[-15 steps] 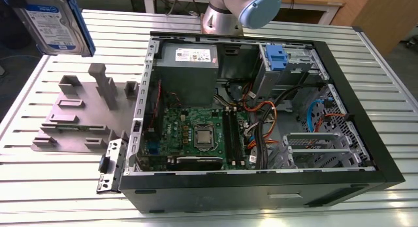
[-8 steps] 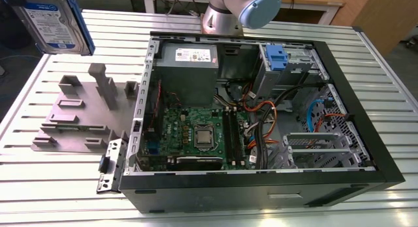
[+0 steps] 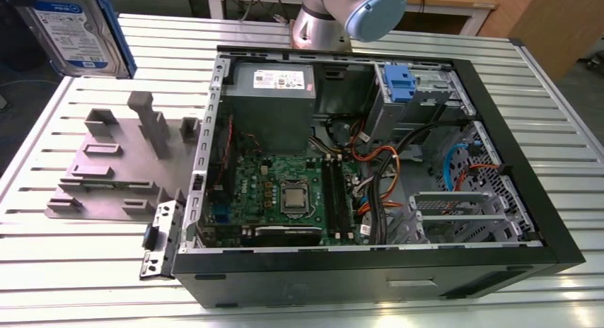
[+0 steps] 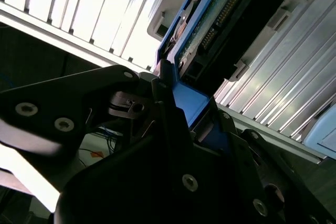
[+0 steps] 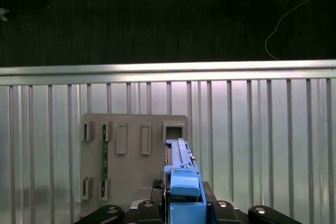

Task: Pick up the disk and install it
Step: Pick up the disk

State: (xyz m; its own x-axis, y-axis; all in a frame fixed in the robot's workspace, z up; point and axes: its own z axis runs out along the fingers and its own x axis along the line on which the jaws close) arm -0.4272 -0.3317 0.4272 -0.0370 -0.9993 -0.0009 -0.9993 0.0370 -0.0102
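Observation:
The disk, silver with a white-and-blue label and blue side rails, hangs in the air at the exterior view's upper left, above the slatted table. In the first wrist view it appears edge-on as a blue rail, with my gripper shut on it from both sides. The second wrist view shows the black fingers clamped on the disk's blue rail, with its circuit-board underside beyond. The drive cage with a blue latch stands in the open computer case.
A grey fixture plate with upright slots lies on the table at the case's left in the exterior view, and sits far below the disk. Inside the case are the motherboard, the power supply and loose cables. The arm's base stands behind.

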